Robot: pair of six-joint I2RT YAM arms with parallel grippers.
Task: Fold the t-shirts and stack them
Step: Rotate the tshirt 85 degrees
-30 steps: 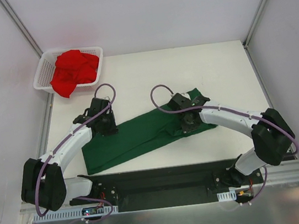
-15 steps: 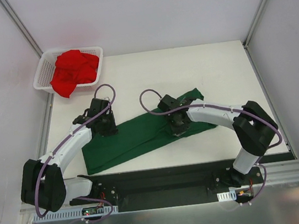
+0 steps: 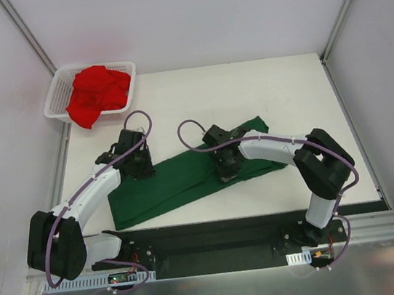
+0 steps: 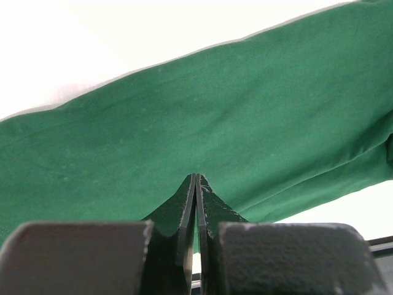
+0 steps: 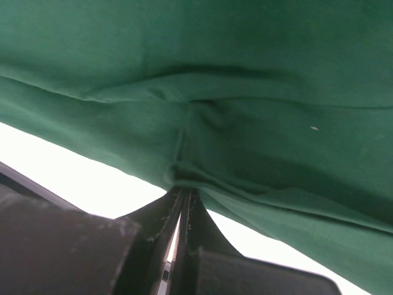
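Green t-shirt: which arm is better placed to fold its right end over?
Right, probably. The right pincer is shut on bunched cloth of the green t-shirt, right of its middle. The left pincer is shut too, but over smooth cloth nearer the left end.

no legible text, labels or numbers, any view

We see the green t-shirt (image 3: 166,188) as soft matt cloth, smooth with shallow creases, and the red t-shirt (image 3: 97,92) as similar matt cloth, crumpled. The white mesh basket (image 3: 56,100) looks like plastic, as far as we can tell from above. The table (image 3: 248,96) is smooth matt white, and the left gripper (image 4: 195,177) has a grainy matt black casing.
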